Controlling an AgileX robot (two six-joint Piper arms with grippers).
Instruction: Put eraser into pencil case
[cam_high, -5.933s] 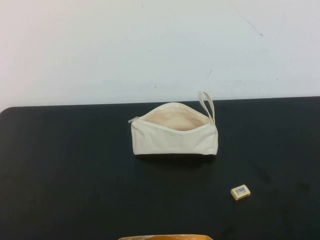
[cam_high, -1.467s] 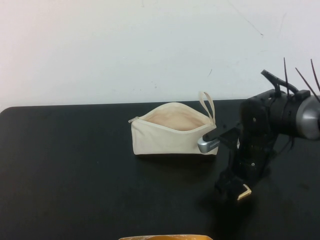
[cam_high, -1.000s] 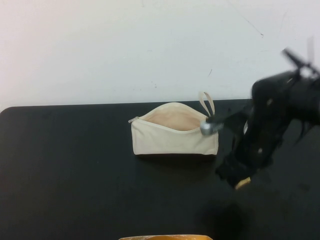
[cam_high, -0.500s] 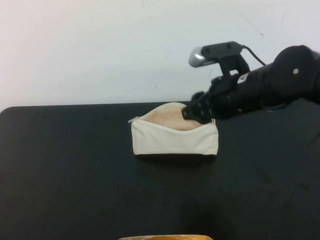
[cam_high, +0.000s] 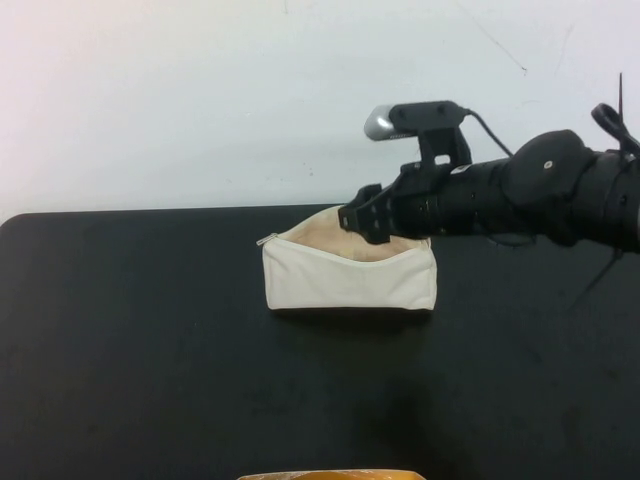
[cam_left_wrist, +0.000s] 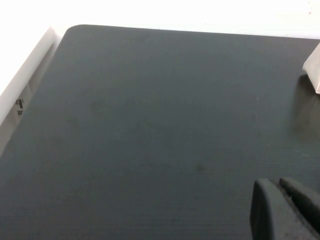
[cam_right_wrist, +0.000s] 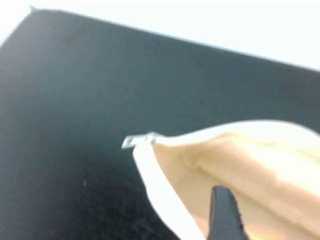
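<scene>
The cream-white pencil case (cam_high: 348, 280) lies on the black table (cam_high: 150, 340) with its zip open and the pale lining showing; it also shows in the right wrist view (cam_right_wrist: 240, 160). My right gripper (cam_high: 362, 221) hangs just above the open mouth, near its middle. One dark finger (cam_right_wrist: 223, 215) shows over the lining. The eraser is gone from the table and has been let go into the case. My left gripper (cam_left_wrist: 289, 200) is shut and empty, low over bare table to the left of the case, whose corner (cam_left_wrist: 313, 70) shows there.
The table's far edge meets a white wall (cam_high: 250, 100). An orange-tan object (cam_high: 330, 474) peeks in at the near edge. The zip pull (cam_right_wrist: 131, 142) sticks out at the case's left end.
The right gripper took the eraser off the table at front right, lifted it, swung over the case and has now moved a little further left over the opening.
</scene>
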